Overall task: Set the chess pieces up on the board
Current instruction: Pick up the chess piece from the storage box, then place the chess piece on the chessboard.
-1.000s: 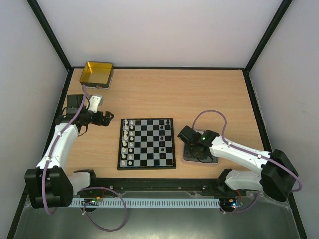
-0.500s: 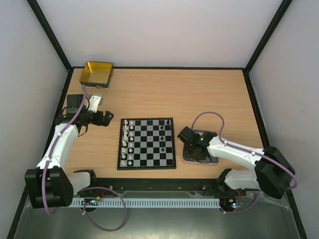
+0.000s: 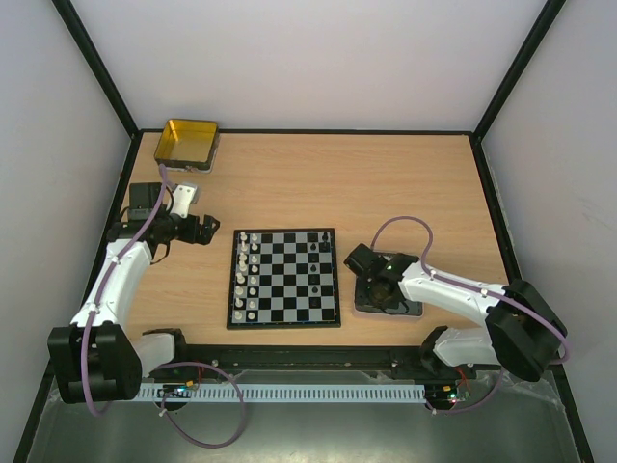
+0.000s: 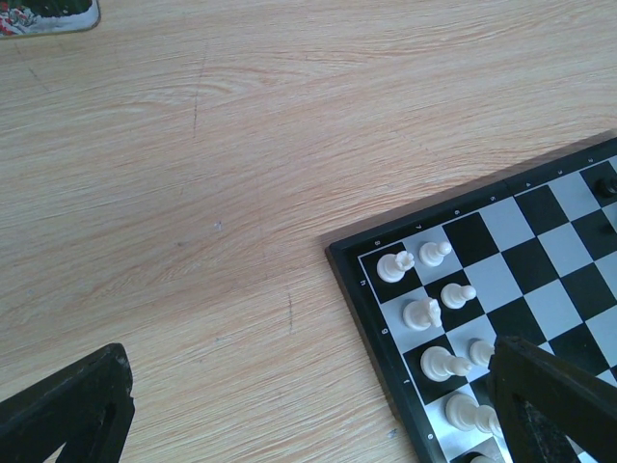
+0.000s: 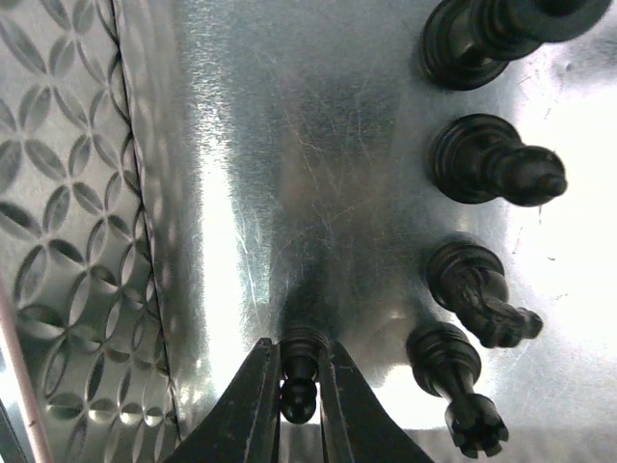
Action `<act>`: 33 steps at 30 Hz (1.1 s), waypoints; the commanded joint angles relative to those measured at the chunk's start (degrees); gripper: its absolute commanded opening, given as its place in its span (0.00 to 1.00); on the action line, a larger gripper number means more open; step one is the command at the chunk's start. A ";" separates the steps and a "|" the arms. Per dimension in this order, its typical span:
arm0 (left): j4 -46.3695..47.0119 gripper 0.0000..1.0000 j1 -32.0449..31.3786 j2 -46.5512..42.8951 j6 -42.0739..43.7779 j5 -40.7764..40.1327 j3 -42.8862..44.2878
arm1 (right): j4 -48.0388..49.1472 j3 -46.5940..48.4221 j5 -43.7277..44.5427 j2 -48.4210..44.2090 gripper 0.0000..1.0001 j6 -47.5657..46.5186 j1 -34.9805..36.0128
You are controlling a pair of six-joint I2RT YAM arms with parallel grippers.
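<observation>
The board (image 3: pixel 283 326) lies in the middle of the table. White chess pieces (image 3: pixel 246 275) fill its two left columns, and a few black ones (image 3: pixel 316 256) stand near its right side. My right gripper (image 3: pixel 376 289) is down in the grey tray (image 3: pixel 413 311). In the right wrist view this gripper (image 5: pixel 297 349) is shut on a small black pawn (image 5: pixel 299 381) standing on the tray floor (image 5: pixel 289 145). Several other black pieces (image 5: pixel 492 164) stand to its right. My left gripper (image 3: pixel 205 231) hovers left of the board, open and empty. The white pieces (image 4: pixel 424 311) show near its right finger (image 4: pixel 549 405).
A gold tin (image 3: pixel 186 142) sits at the far left corner. A patterned lid (image 4: pixel 48 14) shows at the top left of the left wrist view. The tray's embossed wall (image 5: pixel 67 193) rises just left of the right gripper.
My right gripper's jaws have closed onto the black pawn in the tray, and the right arm has shifted slightly. The left arm has not moved.
</observation>
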 commanded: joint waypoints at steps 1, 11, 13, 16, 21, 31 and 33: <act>-0.58 0.99 0.34 0.25 0.21 0.86 -0.02 | -1.08 0.03 1.06 -0.04 0.10 -0.59 -0.44; -0.58 1.00 0.34 -0.02 0.33 1.04 -0.11 | -9.43 6.94 6.43 -1.94 0.09 -1.62 -0.48; -0.58 1.00 0.34 -0.15 0.33 1.04 -0.11 | -11.03 8.79 6.80 -2.39 0.09 -1.87 -0.48; -0.58 0.99 0.34 -0.32 0.34 0.98 -0.17 | -12.11 11.29 5.51 -3.34 0.09 -1.49 -0.25; -0.53 1.00 0.34 -0.54 0.34 1.04 -0.19 | -13.18 16.05 5.04 -2.16 0.09 2.06 5.75; -0.49 0.99 0.34 -1.05 0.28 0.86 -0.28 | -6.58 19.15 3.10 8.29 0.09 8.39 22.30; -0.57 0.99 0.34 -1.20 0.25 0.82 -0.30 | -5.03 19.37 2.59 10.50 0.09 8.69 24.14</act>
